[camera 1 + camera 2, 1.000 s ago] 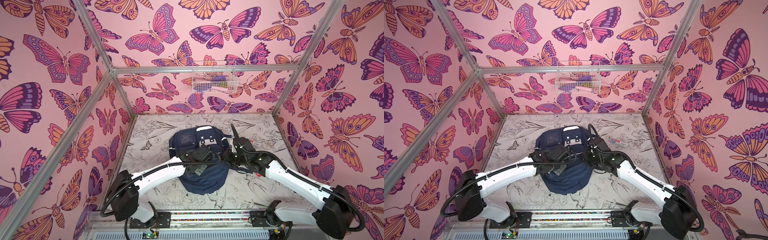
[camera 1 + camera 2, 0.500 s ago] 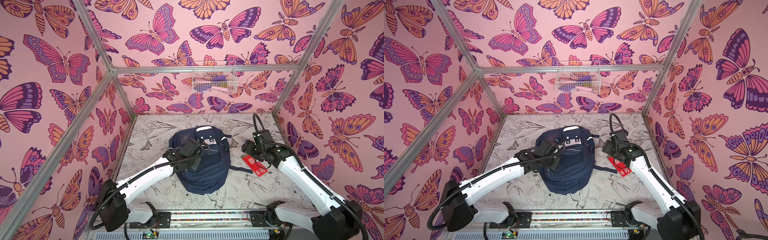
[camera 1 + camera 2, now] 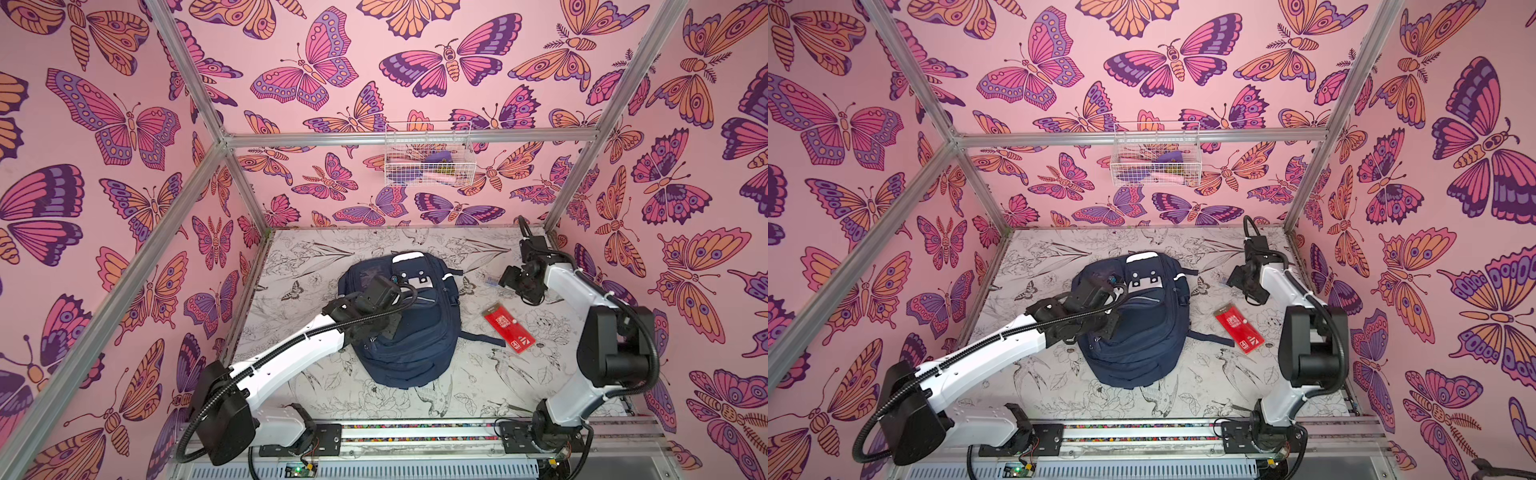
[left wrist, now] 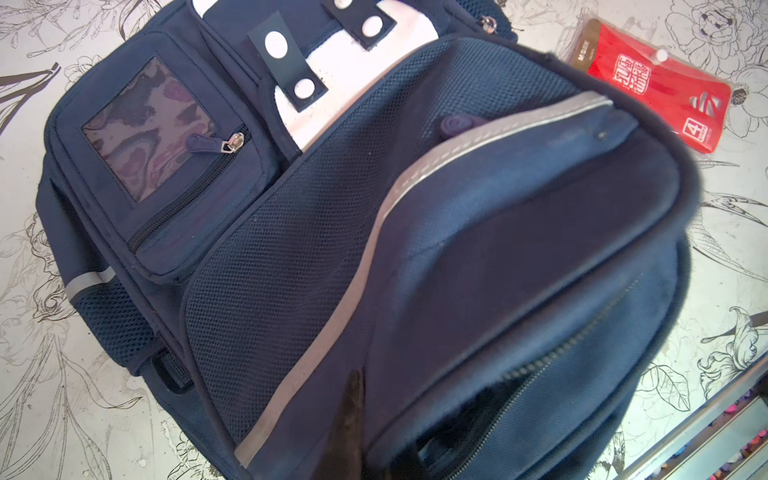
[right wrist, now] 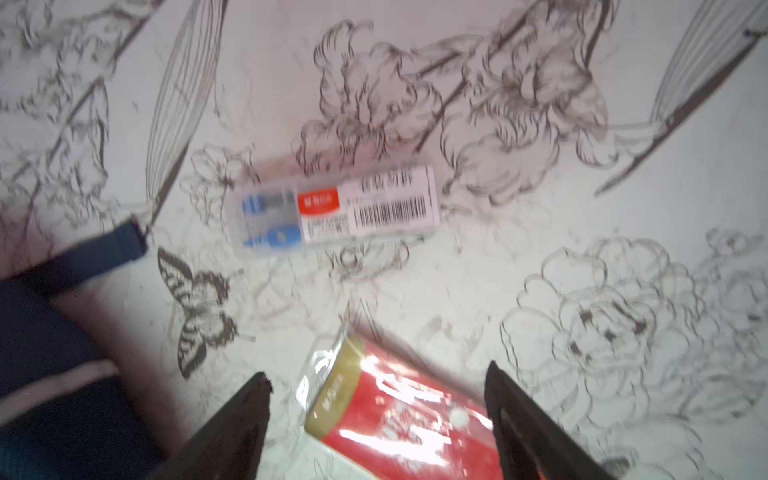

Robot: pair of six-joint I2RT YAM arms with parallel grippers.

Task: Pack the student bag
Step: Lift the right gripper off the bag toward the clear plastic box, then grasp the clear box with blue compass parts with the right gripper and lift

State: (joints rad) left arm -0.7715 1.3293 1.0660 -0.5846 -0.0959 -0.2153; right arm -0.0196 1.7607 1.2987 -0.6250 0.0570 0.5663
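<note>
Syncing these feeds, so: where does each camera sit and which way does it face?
Both top views: high up front, looking down on table, backpack, left arm, right arm.
Left wrist: over the backpack; shut left gripper tip shows.
Right wrist: over the table, clear box; open right gripper shows.
Shared: red packet, in all views.

The left gripper (image 4: pixel 374 449) shows only a dark sliver, cut off at the wrist view's edge. Just beyond the right gripper (image 5: pixel 377 371), the small clear plastic case (image 5: pixel 332 210) is blurred, its label unreadable; between that gripper's fingers, the flat red plastic-wrapped packet (image 5: pixel 395 419) runs out of view.
</note>
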